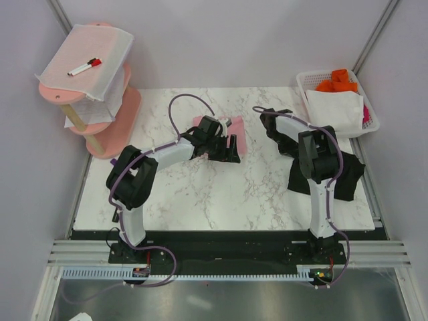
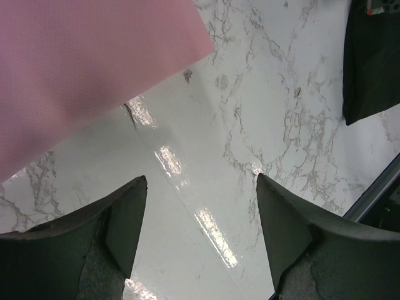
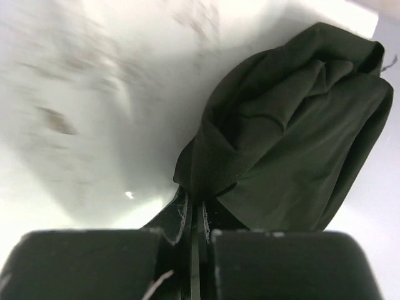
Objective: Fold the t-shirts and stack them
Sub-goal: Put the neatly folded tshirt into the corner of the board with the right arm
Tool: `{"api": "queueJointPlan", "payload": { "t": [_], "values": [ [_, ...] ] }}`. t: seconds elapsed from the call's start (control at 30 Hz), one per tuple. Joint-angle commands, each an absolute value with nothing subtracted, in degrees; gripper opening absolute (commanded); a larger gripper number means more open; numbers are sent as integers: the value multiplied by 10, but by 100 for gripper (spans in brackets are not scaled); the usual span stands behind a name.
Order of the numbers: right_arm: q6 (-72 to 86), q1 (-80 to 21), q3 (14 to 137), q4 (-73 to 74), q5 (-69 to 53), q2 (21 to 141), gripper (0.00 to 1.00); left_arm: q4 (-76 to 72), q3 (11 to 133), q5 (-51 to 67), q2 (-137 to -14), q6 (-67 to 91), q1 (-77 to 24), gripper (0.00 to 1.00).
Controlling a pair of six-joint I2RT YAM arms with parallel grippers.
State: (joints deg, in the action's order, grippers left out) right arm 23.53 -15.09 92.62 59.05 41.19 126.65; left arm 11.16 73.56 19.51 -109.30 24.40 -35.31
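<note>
Pink t-shirt (image 1: pixel 239 144): folded flat, lay at centre-back of the marble table (image 1: pixel 200 194). Black t-shirt (image 3: pixel 294 125): bunched, at the table's right side, well apart from the pink one. Right gripper (image 3: pixel 194 215): fingers pressed together, pinching a fold of the black t-shirt. Left gripper (image 2: pixel 200 187): jaws spread wide, held nothing, above bare marble just beside the pink t-shirt's corner. White basket (image 1: pixel 304 83): back right, held orange and white cloths.
</note>
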Motion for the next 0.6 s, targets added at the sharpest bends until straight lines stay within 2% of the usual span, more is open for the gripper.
{"api": "queueJointPlan", "payload": {
  "t": [0.0, 0.57],
  "values": [
    [216, -184, 996, 582, 386, 1293, 0, 123, 762, 177, -1107, 222, -352, 77],
    [216, -316, 1187, 599, 284, 1378, 1, 143, 762, 140, -1095, 214, -343, 78]
  ]
}}
